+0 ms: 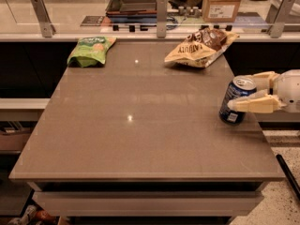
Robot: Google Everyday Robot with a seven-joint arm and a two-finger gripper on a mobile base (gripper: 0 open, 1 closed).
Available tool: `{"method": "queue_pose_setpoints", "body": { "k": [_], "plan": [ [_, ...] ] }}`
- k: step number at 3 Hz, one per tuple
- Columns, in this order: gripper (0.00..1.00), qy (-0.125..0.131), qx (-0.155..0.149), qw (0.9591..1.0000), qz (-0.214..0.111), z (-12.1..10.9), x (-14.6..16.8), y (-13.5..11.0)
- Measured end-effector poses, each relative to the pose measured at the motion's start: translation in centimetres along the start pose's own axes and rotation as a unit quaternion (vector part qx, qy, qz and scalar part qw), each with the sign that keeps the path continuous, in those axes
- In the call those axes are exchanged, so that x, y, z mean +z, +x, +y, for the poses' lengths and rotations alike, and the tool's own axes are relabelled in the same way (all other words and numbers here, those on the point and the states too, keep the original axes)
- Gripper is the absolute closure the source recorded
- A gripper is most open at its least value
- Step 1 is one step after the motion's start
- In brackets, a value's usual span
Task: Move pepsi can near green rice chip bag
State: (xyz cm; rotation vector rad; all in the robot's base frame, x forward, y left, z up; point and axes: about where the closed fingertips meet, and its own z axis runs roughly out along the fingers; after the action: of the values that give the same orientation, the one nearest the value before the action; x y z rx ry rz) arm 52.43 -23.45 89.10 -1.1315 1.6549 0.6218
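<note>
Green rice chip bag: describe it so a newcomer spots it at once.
On the brown table, look at the far left corner, well away from the pincer at the pepsi can on the right edge. The green rice chip bag lies flat there; it is bright green, unlike the yellow-brown bag far right.

A single camera gives the only view. It sits on the near side of the bench (140, 139), higher than the bench top. It looks down and across toward the far side, where metal posts (161, 15) stand in a row from left to right. The bench fills most of the frame, yet its whole top shows, with the near edge low in the picture. The claw (241, 93) enters from the right border, at the pepsi can (233, 95) by the bench's right edge. The green rice chip bag (91, 50) marks the far left corner.
</note>
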Motion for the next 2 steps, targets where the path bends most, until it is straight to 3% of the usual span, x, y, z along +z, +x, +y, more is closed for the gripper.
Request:
{"method": "queue_pose_setpoints", "body": {
  "k": [2],
  "plan": [
    [0.87,-0.004,-0.001,1.0,-0.001,0.13,0.44,-0.16]
  ]
}}
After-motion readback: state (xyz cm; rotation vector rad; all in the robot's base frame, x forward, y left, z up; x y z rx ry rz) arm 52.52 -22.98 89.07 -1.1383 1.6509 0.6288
